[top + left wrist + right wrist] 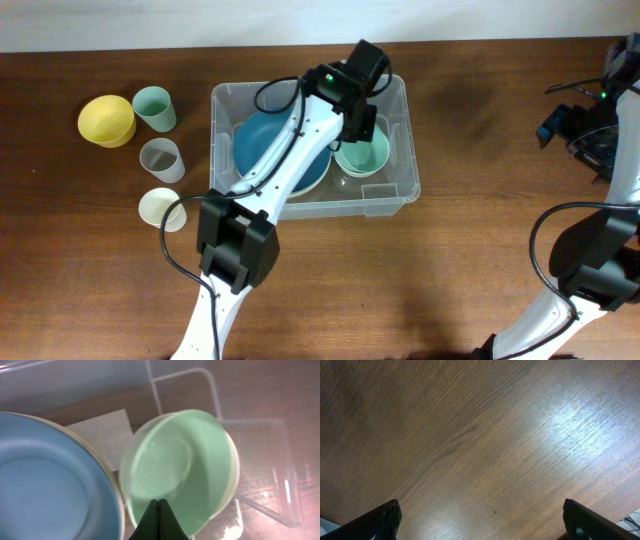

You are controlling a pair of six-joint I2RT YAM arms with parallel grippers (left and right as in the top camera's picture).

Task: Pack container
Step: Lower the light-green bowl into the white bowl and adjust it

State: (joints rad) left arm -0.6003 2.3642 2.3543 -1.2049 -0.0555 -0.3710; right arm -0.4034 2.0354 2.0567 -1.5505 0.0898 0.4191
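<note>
Two bowls [362, 155] in container [408, 160]

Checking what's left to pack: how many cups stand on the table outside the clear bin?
3, all left of the container: a mint cup beside the yellow bowl, a grey cup in front of that, and a cream cup nearest the robot. The left arm could hide more.

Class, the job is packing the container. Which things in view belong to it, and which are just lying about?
In the job: container, blue bowl and green bowl inside it, left hand over the green bowl.

Lying about on the table, perhaps waiting to be packed: yellow bowl, green cup, grey cup, cream cup. Right hand idle.
</note>
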